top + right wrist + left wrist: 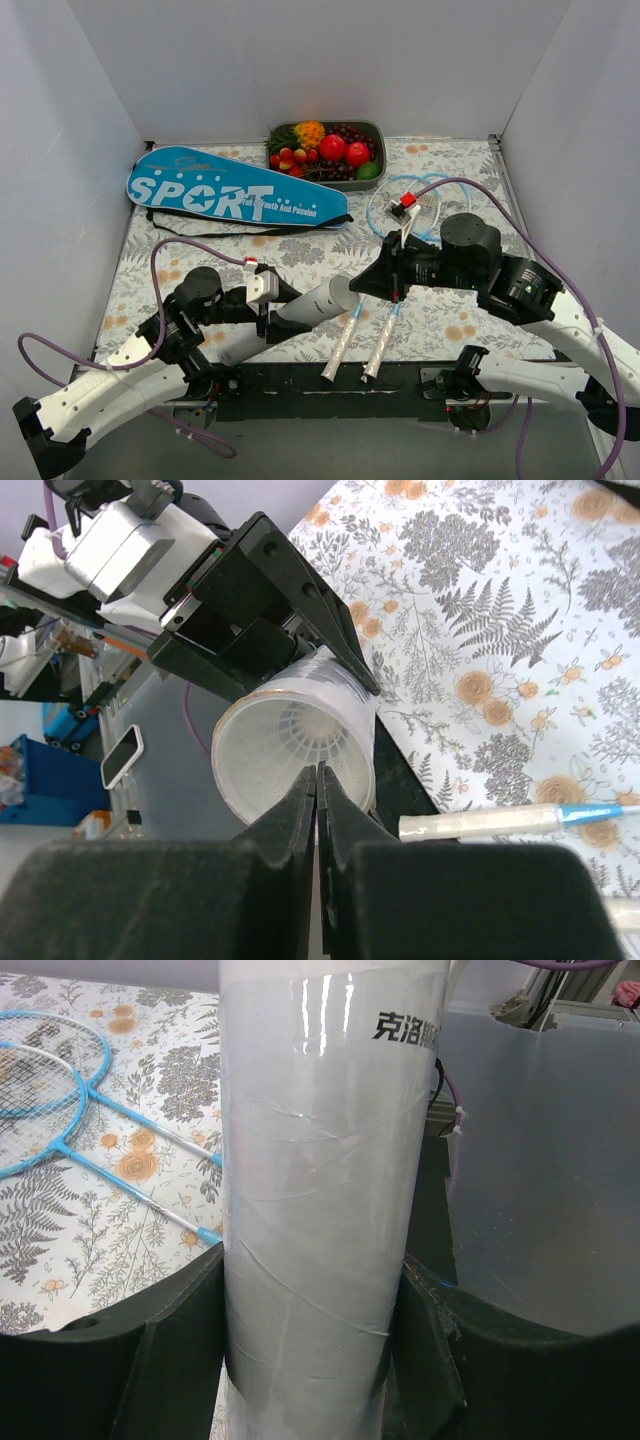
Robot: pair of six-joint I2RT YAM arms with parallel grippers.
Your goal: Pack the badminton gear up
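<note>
A white shuttlecock tube (300, 312) lies slanted above the near table edge, and my left gripper (268, 300) is shut on its middle. In the left wrist view the tube (320, 1180) fills the gap between both fingers (170, 1350). My right gripper (318, 770) is shut with nothing between its jaws, its tips right at the tube's open mouth (262, 770), where a white shuttlecock skirt shows inside. Two light-blue rackets (412, 205) lie to the right, their white handles (340, 352) pointing towards me. The blue "SPORT" bag (235, 195) lies at the back left.
A grey tray (378, 130) of colourful fruit stands at the back centre. White walls close in the table on three sides. A racket handle (490, 823) lies on the flowered cloth below my right gripper. Purple cables loop along both arms.
</note>
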